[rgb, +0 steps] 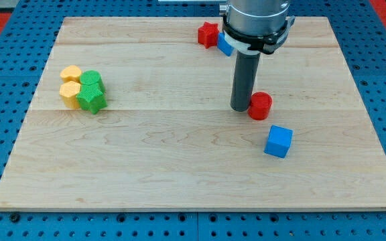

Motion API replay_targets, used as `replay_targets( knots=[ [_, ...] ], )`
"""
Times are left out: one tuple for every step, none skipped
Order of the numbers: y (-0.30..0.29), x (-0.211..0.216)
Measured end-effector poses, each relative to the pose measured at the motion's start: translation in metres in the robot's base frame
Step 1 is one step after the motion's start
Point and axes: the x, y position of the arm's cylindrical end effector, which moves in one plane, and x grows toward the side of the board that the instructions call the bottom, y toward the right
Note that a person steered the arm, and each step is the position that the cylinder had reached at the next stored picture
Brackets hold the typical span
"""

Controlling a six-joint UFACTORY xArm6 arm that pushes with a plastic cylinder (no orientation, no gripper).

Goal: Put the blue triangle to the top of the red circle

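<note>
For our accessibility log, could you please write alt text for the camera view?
My tip rests just left of the red circle, the blue triangle behind the rod beside a red star. A blue cube sits below.

Robotics lab bench, pale wooden board (179, 167) resting on a blue perforated mounting plate (5, 60); industrial arm (256, 23) overhead, small coloured test blocks scattered on the board

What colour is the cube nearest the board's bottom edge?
Blue: the cube shows clearly in the camera view, below the red circle.
</note>
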Motion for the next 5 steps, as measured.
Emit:
replay_targets(
  knots=[
    [0.01,0.0],
    [0.012,0.0],
    [0.019,0.0],
    [0.019,0.0],
    [-0.013,-0.001]
  ],
)
